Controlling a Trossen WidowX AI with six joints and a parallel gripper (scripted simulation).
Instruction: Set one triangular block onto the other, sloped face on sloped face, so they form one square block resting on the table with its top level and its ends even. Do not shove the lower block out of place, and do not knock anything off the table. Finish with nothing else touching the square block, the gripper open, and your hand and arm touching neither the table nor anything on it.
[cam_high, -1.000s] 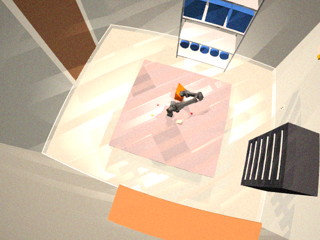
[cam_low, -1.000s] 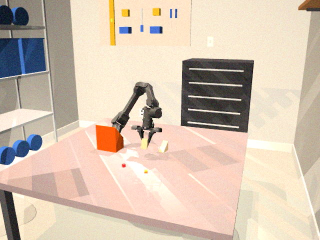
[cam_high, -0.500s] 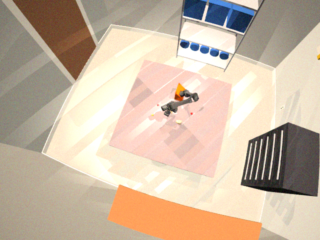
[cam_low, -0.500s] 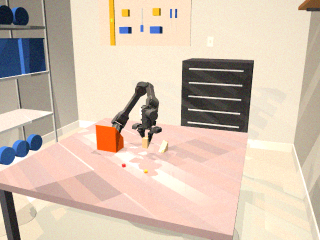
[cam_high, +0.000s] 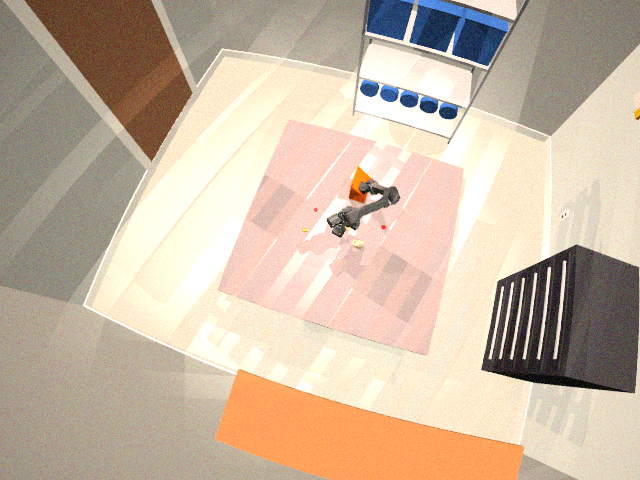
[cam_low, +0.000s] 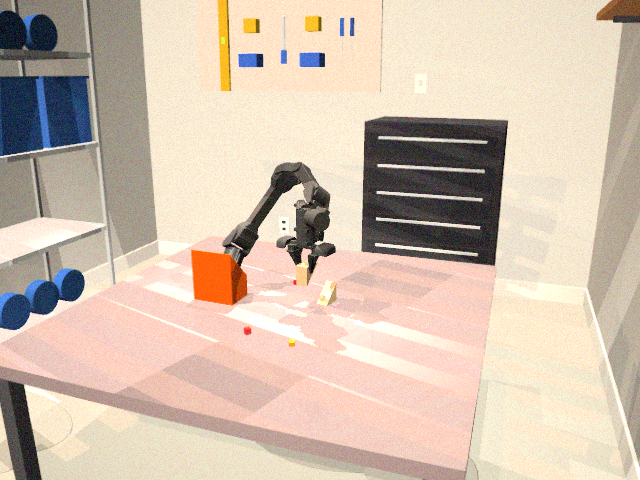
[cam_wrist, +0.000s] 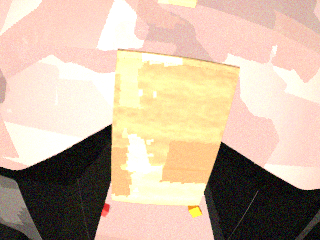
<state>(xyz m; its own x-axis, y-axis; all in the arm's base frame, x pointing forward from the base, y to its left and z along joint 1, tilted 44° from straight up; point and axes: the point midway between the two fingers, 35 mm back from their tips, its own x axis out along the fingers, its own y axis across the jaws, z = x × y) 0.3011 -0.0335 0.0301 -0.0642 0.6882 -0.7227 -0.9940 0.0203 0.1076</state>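
My gripper is shut on a tan wooden triangular block, which hangs between the fingers close above the pink table. The other triangular block rests on the table a short way to the right of the held one in the exterior view, apart from it. In the wrist view it shows at the top edge, ahead of the held block. In the overhead view the arm hides the held block.
An orange box stands at the arm's base. A small red cube and a yellow cube lie nearer the front; another red cube lies beside the arm. A black drawer cabinet stands behind the table.
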